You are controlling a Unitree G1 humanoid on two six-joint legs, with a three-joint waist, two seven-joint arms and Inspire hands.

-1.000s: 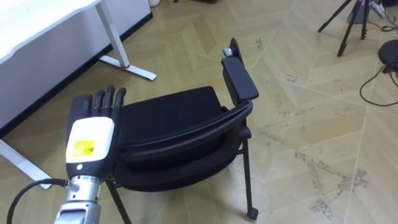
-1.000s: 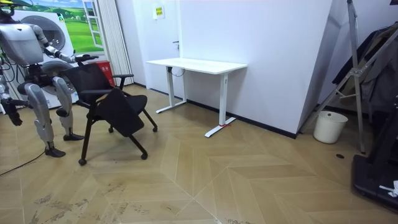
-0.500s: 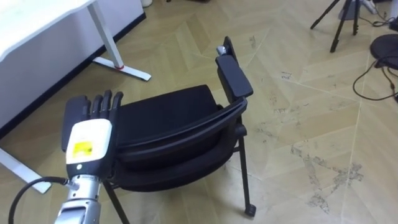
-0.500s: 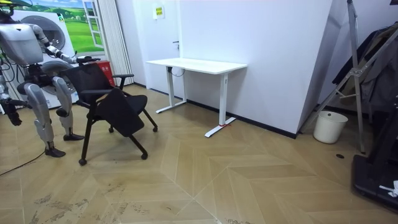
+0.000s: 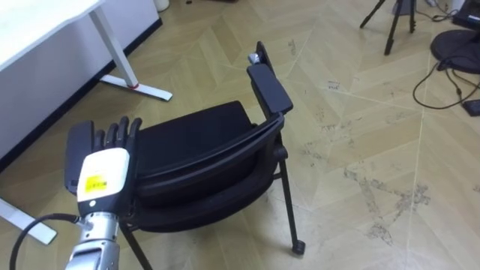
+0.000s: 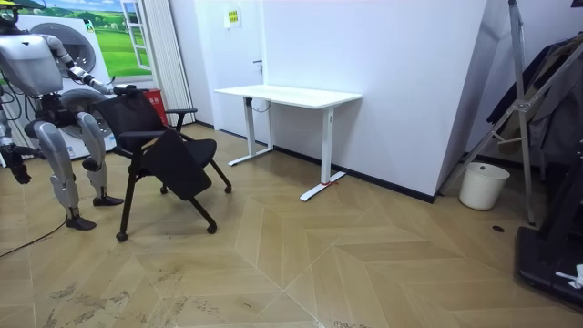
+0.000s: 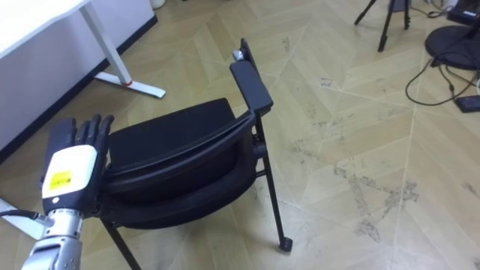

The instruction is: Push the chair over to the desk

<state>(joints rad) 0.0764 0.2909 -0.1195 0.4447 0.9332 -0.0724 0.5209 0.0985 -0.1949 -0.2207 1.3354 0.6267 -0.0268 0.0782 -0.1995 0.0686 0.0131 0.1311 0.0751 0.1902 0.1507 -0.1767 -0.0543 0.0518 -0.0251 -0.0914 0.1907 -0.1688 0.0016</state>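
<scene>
My left hand (image 5: pixel 97 171) is up in front of me with its back to my eyes, the fingers (image 5: pixel 114 133) straight and close together, curled round nothing. It is set against the left end of the black chair (image 5: pixel 196 154), at the curved backrest. I think the palm lies flat on the frame there, but the hand itself hides the contact. A yellow label (image 5: pixel 95 182) on the back of the hand carries dark print too small for me to read. The chair stands on the herringbone wood floor (image 5: pixel 360 150) just in front of me. Its seat faces away and its right armrest pad (image 5: pixel 270 88) juts up on the far side. The white desk (image 5: pixel 41 30) is near it on my left. In the room view I stand behind the chair. My right hand (image 6: pixel 18 170) hangs low at my side, and a small yellow notice (image 6: pixel 233 15) on the wall is unreadable.
</scene>
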